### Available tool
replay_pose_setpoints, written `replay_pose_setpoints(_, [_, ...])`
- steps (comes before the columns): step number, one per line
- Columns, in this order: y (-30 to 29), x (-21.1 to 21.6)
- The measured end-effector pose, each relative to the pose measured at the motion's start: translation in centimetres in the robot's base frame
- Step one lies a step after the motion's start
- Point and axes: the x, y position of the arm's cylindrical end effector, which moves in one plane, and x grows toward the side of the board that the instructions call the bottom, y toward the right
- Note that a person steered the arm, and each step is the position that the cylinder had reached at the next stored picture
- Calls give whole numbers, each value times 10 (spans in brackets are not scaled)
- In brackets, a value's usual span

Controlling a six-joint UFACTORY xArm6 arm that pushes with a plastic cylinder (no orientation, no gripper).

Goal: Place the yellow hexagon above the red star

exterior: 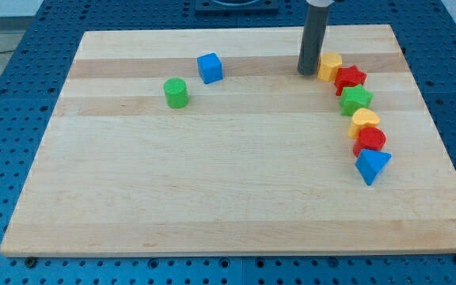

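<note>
The yellow hexagon (330, 66) lies near the top right of the wooden board (212, 190), touching the upper left side of the red star (351, 77). My tip (307, 72) stands just left of the yellow hexagon, touching or nearly touching its left side. The rod rises straight up out of the view's top.
Below the red star a chain runs down the right side: green star (356, 99), yellow heart (364, 121), red cylinder (370, 141), blue triangle (372, 165). A blue cube (210, 68) and a green cylinder (176, 93) sit at the upper left.
</note>
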Motion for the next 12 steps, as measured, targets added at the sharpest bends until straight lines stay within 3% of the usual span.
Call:
replay_pose_setpoints(10, [27, -7])
replay_pose_setpoints(12, [-2, 13])
